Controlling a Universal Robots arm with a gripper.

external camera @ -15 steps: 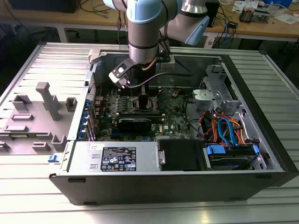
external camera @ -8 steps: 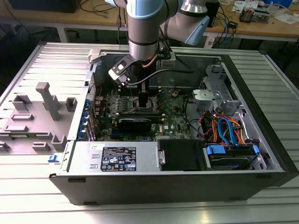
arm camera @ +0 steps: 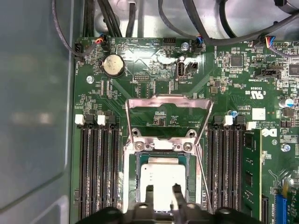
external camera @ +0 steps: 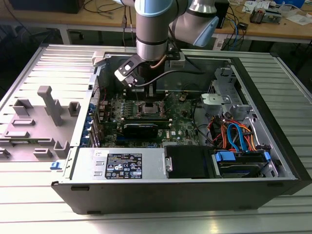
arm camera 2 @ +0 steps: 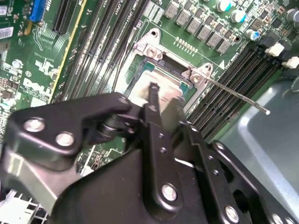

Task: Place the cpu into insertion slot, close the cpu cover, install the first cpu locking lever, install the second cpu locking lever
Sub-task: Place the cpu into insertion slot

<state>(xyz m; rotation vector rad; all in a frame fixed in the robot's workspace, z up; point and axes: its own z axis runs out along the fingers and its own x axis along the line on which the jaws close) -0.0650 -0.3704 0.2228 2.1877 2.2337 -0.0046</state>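
Your jaws hang directly over the insertion slot, set apart with a clear gap and nothing clamped between them; in the first wrist view the two fingertips sit just above the silver top of the cpu. The cpu lies flat inside the slot, its edges within the metal rim. The cpu cover is still swung open, and its square window frames bare green motherboard just beyond the slot. In the second wrist view a thin locking lever sticks out from a corner of the slot, crossing the long black memory slots beside it. More memory slots flank the slot on the other side. In the exterior view you see the arm reaching down into the open computer case, straight above the slot, with the case lying on the ribbed metal surface
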